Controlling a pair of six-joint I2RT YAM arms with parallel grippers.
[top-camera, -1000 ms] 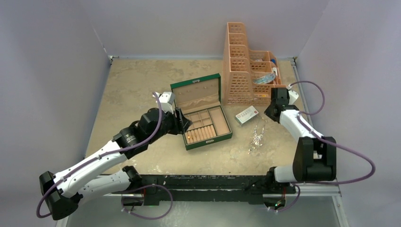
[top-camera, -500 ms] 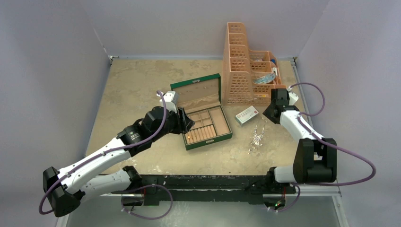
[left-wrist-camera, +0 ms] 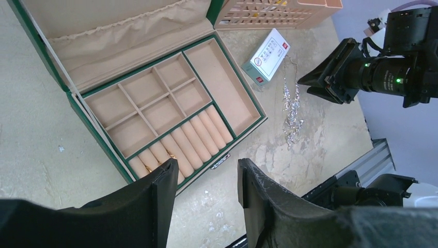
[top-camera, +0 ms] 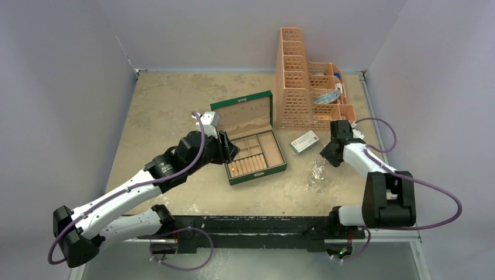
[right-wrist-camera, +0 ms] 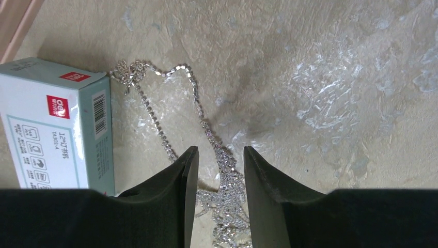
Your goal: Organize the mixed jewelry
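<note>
A silvery chain [right-wrist-camera: 170, 124] lies in a loop and a tangled heap on the table, beside a small white card box [right-wrist-camera: 49, 129]. It also shows in the top view [top-camera: 316, 169] and in the left wrist view [left-wrist-camera: 292, 111]. My right gripper [right-wrist-camera: 220, 155] is open, low over the chain heap, its jaws astride it. The open green box [top-camera: 252, 153] has tan compartments and ring rolls; gold rings [left-wrist-camera: 155, 166] sit between the rolls at its front left corner. My left gripper [left-wrist-camera: 206, 173] is open and empty above the box's left side.
An orange stepped plastic organizer [top-camera: 303, 87] stands at the back right, behind the white card box [top-camera: 304, 141]. The green box's lid [top-camera: 242, 114] stands open toward the back. The table's near edge rail [top-camera: 257, 224] runs between the arm bases.
My right gripper has moved down and toward the near side, from beside the organizer to over the chain heap. My left arm shifted slightly and then held still.
</note>
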